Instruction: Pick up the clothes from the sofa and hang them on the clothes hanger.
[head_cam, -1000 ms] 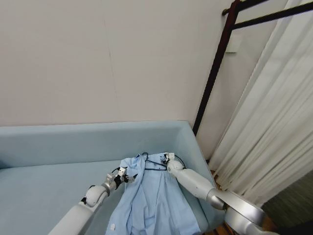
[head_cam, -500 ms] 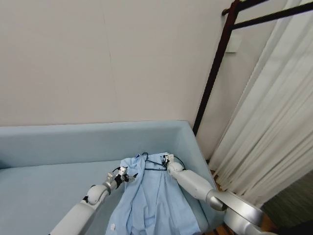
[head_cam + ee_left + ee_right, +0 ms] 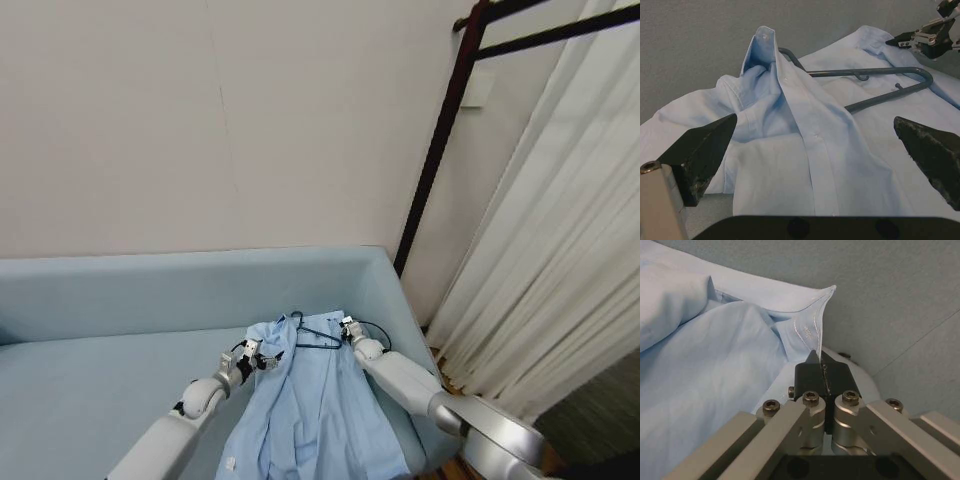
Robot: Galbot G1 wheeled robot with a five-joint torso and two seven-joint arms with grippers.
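A light blue shirt (image 3: 312,402) lies spread on the right end of the pale blue sofa (image 3: 110,330), with a dark wire hanger (image 3: 318,336) inside its collar. My right gripper (image 3: 349,327) is at the shirt's far right shoulder; in the right wrist view it (image 3: 823,371) is shut on a thin edge of the shirt (image 3: 715,365). My left gripper (image 3: 262,358) hovers at the shirt's left shoulder. It (image 3: 815,145) stands open, wide fingertips (image 3: 702,150) on either side of the collar (image 3: 762,50) and hanger (image 3: 875,72).
A dark brown clothes rack (image 3: 442,135) stands behind the sofa's right end, against the cream wall. White curtains (image 3: 560,260) hang at the right. The sofa seat to the left of the shirt is bare.
My right gripper has shifted slightly right and down along the shirt's shoulder edge. The left gripper has barely moved.
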